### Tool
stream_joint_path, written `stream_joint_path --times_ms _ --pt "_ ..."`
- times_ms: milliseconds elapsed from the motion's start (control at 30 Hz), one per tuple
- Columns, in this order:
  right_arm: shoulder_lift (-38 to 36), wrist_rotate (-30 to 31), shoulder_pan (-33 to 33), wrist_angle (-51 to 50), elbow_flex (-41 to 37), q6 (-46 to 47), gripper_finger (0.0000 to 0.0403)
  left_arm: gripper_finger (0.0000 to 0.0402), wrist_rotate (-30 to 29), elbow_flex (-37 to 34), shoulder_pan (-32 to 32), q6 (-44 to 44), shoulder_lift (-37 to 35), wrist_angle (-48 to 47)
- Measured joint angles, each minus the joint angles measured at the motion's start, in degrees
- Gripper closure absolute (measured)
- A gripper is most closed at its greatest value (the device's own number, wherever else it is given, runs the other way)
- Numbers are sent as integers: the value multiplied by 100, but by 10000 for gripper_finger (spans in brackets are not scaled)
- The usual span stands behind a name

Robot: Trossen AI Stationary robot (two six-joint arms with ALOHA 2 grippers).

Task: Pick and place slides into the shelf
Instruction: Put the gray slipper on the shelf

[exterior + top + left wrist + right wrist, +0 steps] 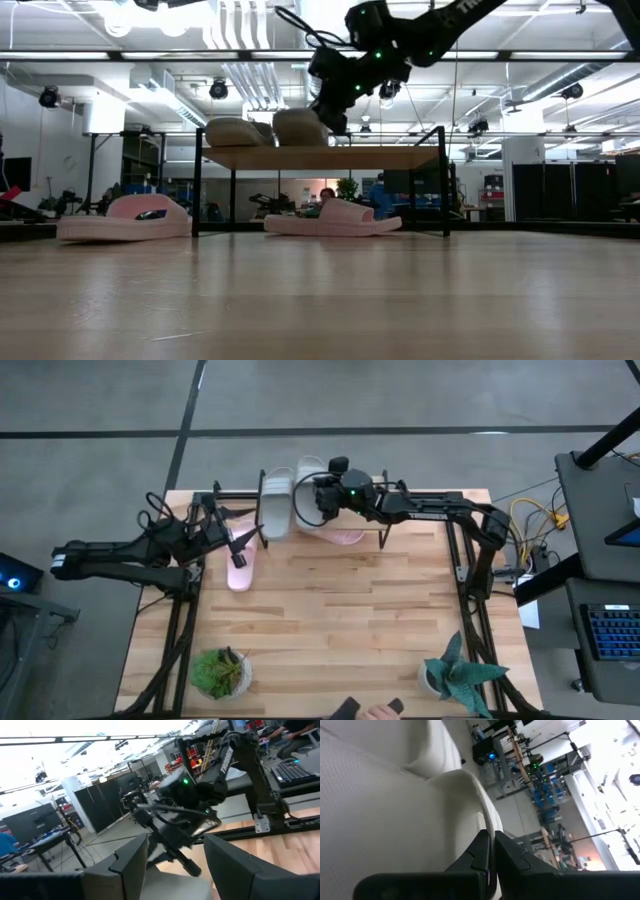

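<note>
A: Where's the right hand (318, 498)?
B: Over the shelf (320, 157), fingers together on the edge of a grey slide (309, 490) lying on its top, beside the other grey slide (275, 503).
A: Handling?
B: Prob. light, soft foam; squashes, so pinch a side edge or the strap.
A: Count?
B: 4 slides: 2 grey on top, 1 pink slide (333, 218) on the counter (340, 620) under the shelf, another pink one (242, 565) beside it, near the left hand (238, 540), fingers apart, holding nothing.
</note>
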Motion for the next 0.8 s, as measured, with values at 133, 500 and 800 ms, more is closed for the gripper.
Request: stream_joint_path --times_ms 133,500,800 --pt "157 77 -2 109 0 27 394 221 -12 -9 0 2 -89 19" --pt "241 306 38 149 -4 271 394 221 -12 -9 0 7 -347 15" --pt "245 301 142 76 -5 421 394 221 -12 -9 0 9 -346 0"
